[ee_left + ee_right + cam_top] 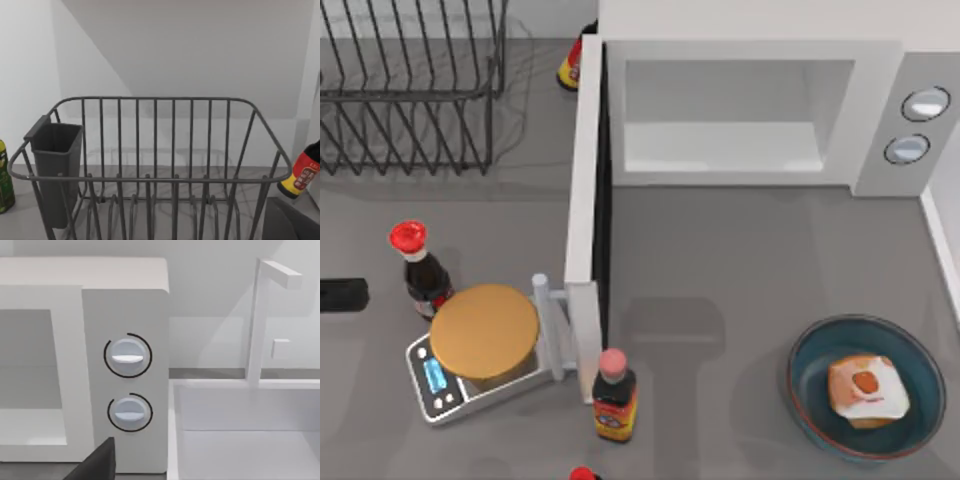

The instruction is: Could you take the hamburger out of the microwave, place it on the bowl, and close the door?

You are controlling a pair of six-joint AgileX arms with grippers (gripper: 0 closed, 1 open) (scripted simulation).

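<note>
We are seeing hamburger (866, 389) sitting in bowl (810, 400) at table's 4 o'clock; door (584, 190) hanging wide open. Gripper states: cannot tell. Risk: door swing knocking sauce bottle (614, 396) or scale (470, 355) at its free edge

A dark bit of my left arm (340, 293) pokes in far to the left of the microwave (750, 50). My right pincer (95, 462) is out of the top view.
</note>
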